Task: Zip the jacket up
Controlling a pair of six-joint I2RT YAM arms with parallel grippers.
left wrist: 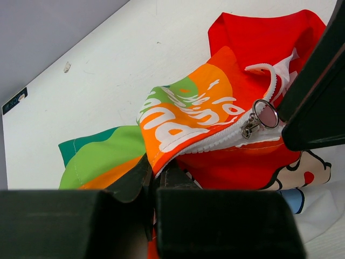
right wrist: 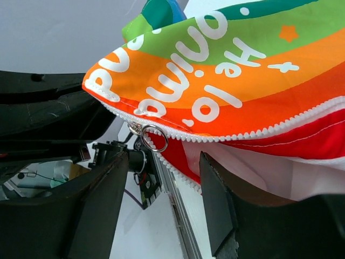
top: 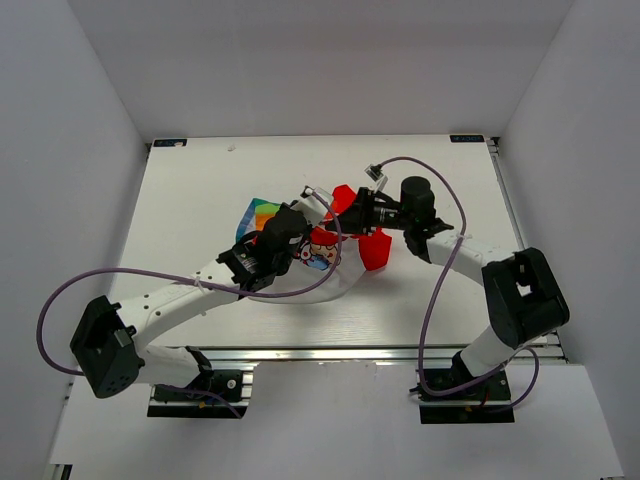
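— Why is the left gripper (left wrist: pixel 152 175) clamped on the jacket (top: pixel 322 262) at its hem corner, below the zip pull (left wrist: pixel 251 126)?
— As an anchor, I'd say, so the teeth under the pull are taut. The right gripper (right wrist: pixel 163 162) sits just beside the pull, jaws apart, gripping nothing.
— And the jacket?
— On the bench (top: pixel 200 190), partly lifted. Its zip line runs from the rainbow hem (left wrist: pixel 183 116) past the pull toward the red hood (left wrist: pixel 259 32).

White letters run along the orange stripe of the jacket (right wrist: pixel 226 70). I can read "He" and "lo". The other letters are too hard to read.
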